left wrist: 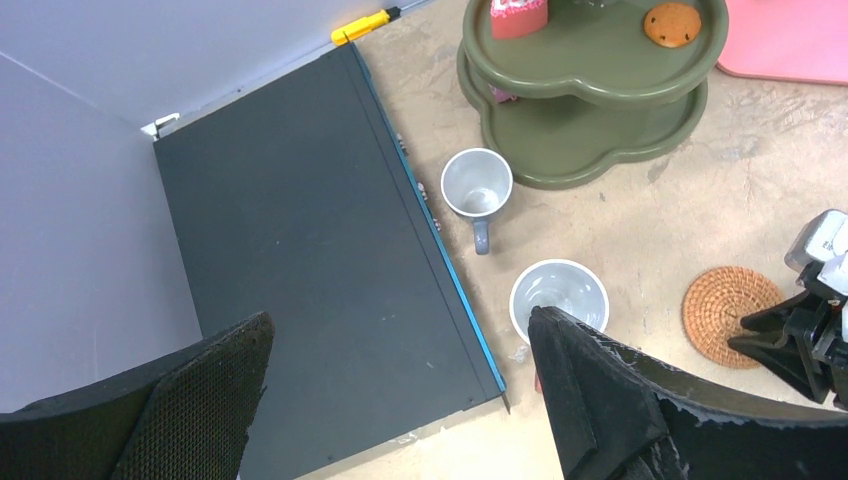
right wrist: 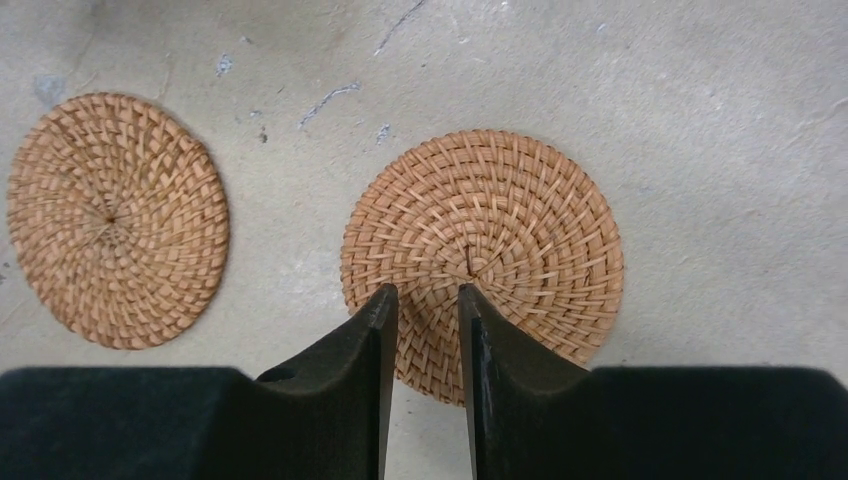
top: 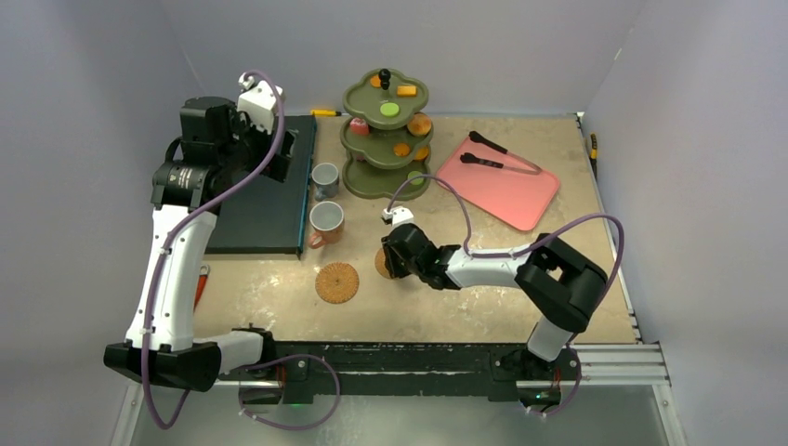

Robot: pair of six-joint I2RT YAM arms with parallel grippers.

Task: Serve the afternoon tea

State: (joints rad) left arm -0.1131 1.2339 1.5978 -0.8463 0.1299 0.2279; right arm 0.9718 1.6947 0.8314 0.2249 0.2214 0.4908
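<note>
A green tiered stand [top: 358, 193] at the back holds toy sweets: a green round [top: 389, 110], an orange round [top: 419, 124] and a pink cake slice [left wrist: 518, 15]. The small grey mug [top: 324, 179] and the larger orange mug [top: 326, 223] stand beside the dark board. My left gripper [left wrist: 400, 316] hangs wide open above the board's back right part, holding nothing. My right gripper [right wrist: 428, 292] hovers over a woven coaster [right wrist: 490, 250] lying flat on the table. Its jaws are a narrow gap apart with nothing pinched between them.
A second woven coaster [top: 336, 282] lies left of the right gripper. The dark board [top: 265, 204] covers the left of the table. A pink tray [top: 506, 190] with black tongs [top: 492, 153] sits at the back right.
</note>
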